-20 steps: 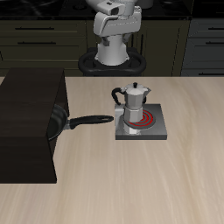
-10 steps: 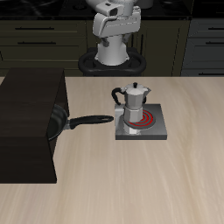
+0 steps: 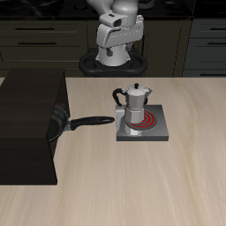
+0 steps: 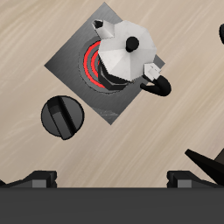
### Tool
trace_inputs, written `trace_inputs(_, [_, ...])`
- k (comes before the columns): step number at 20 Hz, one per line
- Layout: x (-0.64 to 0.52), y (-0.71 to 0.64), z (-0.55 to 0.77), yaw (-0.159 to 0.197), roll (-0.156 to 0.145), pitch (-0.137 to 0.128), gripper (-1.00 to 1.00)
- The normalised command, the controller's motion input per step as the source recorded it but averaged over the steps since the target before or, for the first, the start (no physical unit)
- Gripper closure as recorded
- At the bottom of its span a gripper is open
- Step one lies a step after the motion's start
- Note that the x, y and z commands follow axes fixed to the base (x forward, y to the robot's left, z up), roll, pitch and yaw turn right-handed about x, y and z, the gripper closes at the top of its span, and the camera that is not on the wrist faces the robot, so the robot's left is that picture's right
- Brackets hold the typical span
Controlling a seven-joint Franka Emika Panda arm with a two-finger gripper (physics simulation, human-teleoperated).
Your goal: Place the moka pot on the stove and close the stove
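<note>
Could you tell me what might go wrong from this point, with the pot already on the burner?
The moka pot already sits on the stove, whose coil glows red, so the stove is probably not yet off. The knob is beside the pot; reaching it could nudge the pot. The frying pan has its handle tip next to the stove and might be bumped. The gripper shows only its fingertips.

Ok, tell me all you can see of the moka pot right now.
The moka pot is silver, faceted metal with a narrow waist, a black lid knob, a black side handle and a spout. It stands upright on the stove, over the red glowing coil, towards one side of the plate. Nothing else touches it.
</note>
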Motion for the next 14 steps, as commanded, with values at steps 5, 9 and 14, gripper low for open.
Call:
trace_inputs(5, [0.14, 0.05, -0.06, 0.029, -0.012, -0.009, -1.0])
trace_inputs(9, [0.13, 0.1, -0.07, 0.041, 0.004, 0.007, -1.0])
trace_inputs(14, [0.02, 0.17, 0.03, -0.002, 0.018, -0.011, -1.0])
